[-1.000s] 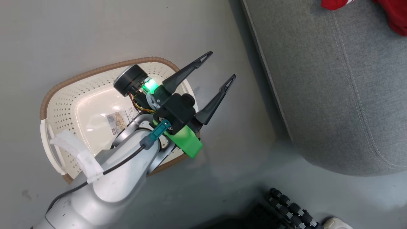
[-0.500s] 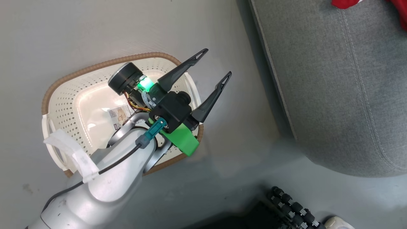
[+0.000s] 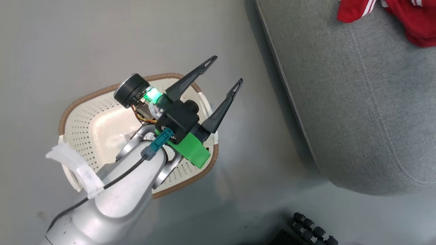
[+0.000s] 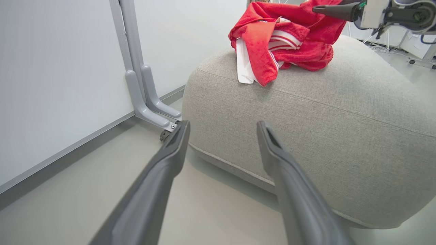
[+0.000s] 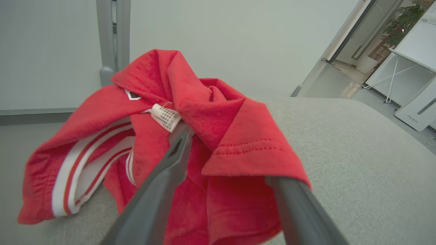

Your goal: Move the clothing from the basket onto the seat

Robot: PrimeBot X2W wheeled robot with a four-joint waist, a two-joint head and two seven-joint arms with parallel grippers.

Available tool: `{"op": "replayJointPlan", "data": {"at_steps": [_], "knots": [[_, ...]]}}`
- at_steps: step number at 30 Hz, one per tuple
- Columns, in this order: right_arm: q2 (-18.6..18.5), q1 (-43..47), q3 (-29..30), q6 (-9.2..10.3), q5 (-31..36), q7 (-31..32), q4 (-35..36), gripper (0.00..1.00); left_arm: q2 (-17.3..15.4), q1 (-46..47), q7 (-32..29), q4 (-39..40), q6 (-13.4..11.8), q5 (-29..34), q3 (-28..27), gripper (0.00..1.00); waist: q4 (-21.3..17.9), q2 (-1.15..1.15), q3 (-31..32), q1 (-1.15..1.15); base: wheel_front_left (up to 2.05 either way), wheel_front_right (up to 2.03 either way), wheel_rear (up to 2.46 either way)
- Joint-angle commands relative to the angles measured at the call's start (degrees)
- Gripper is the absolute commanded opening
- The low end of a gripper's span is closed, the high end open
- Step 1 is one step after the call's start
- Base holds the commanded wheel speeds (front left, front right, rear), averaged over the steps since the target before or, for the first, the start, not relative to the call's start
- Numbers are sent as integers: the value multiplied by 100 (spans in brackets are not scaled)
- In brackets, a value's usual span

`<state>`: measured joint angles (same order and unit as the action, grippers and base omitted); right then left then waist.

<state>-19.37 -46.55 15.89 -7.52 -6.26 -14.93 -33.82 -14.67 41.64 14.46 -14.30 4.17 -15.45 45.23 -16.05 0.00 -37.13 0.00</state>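
The red clothing [image 5: 190, 136] lies bunched on top of the grey seat [image 5: 357, 153], white stripes and a small tag showing. My right gripper [image 5: 226, 153] is open, its fingers spread in the cloth, and a fold hangs over the right fingertip. In the head view the clothing [image 3: 408, 20] sits at the seat's [image 3: 357, 102] far top corner. My left gripper [image 3: 226, 69] hangs open with nothing in it over the right end of the basket [image 3: 81, 126], whose pale floor shows bare where my arm does not hide it. The left wrist view has the left gripper [image 4: 223, 124] facing the seat [image 4: 306, 112] and the clothing [image 4: 286, 37].
The basket stands on grey floor, a strip of floor away from the seat. A grey stand leg [image 4: 143, 95] and a white wall panel [image 4: 51, 85] are behind the seat. Black rollers [image 3: 313, 228] of my base show at the bottom edge.
The head view has shifted, so the camera moved; more of the red clothing now shows at the top right. My left gripper stays open over the basket.
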Motion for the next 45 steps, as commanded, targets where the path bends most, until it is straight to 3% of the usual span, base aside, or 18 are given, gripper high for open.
{"op": "replayJointPlan", "data": {"at_steps": [1, 12, 20, 30, 45], "knots": [[-49, 196, -42, 5, -61, -13, 74, 100, 19, -87, 33, -18, -43, -62, -39, 100, -14, 0, 292, 0, 0, 0, 0], [-30, 1166, -409, 6, -307, -14, 596, 100, 124, -507, 79, -24, -159, -184, -269, 100, 106, 0, 1032, 0, 0, 0, 0], [209, 1701, -628, 5, -368, -15, 1234, 100, 224, -948, 76, 104, -233, -212, -684, 100, 334, 0, 1536, 0, 0, 0, 0], [605, 2217, -1309, 5, -432, -14, 2020, 100, 280, -1595, 76, 280, -353, -257, -1582, 100, 838, 0, 2012, 0, 0, 0, 0], [1058, 2598, -1935, 5, -515, -15, 2254, 100, 507, -2495, 70, 339, -350, -171, -3101, 100, 1663, 0, 2550, 0, 0, 0, 0]]}}
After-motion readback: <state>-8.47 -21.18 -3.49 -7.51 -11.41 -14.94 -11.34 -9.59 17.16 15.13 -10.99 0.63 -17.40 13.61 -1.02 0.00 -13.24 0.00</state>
